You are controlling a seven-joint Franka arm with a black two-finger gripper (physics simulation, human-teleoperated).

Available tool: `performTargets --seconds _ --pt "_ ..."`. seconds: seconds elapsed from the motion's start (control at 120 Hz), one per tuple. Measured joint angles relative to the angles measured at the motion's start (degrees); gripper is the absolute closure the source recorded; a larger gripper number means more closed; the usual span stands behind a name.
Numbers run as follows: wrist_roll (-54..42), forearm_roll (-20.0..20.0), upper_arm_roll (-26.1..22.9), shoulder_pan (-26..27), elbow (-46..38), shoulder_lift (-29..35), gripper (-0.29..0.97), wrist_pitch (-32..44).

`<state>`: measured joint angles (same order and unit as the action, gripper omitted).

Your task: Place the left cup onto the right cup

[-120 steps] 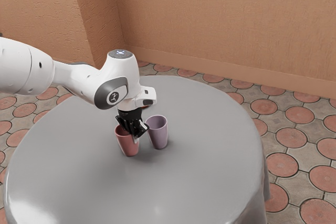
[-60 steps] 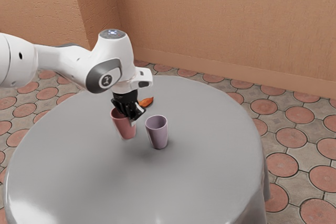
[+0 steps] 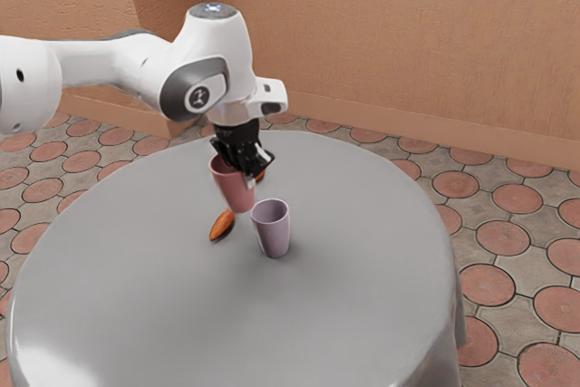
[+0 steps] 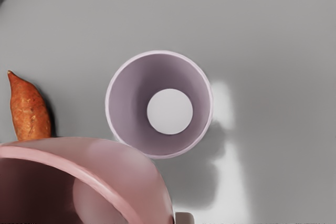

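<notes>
My gripper [image 3: 241,162] is shut on the rim of a pink cup [image 3: 235,187], which hangs in the air above the table, tilted a little. The pink cup [image 4: 79,182] shows large and close under my hand in the wrist view. A lilac cup [image 3: 271,227] stands upright on the grey table [image 3: 362,296], just below and toward the exterior view's right of the held cup. In the wrist view I look straight down into the lilac cup [image 4: 160,103], its mouth open and empty.
An orange sweet potato [image 3: 220,224] lies on the table under the held cup, to the exterior view's left of the lilac cup; the same sweet potato [image 4: 29,111] shows beside the lilac cup in the wrist view. The round table's edge drops to a tiled floor [image 3: 517,224].
My gripper has lifted the pink cup off the table and carried it up and toward the exterior view's right, nearer the lilac cup. The sweet potato is now uncovered.
</notes>
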<state>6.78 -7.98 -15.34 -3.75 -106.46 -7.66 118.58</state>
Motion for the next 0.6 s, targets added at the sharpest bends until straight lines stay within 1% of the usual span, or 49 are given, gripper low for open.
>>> performTargets --seconds 0.158,0.367,0.6 --pt "0.63 -0.35 -0.23 -0.07 1.62 -0.86 0.78 -1.49" --pt "1.02 -1.33 -0.22 -0.16 4.91 -3.79 0.78 -2.28" --pt "1.41 -1.74 -1.15 -0.17 5.96 -5.33 0.78 -2.58"
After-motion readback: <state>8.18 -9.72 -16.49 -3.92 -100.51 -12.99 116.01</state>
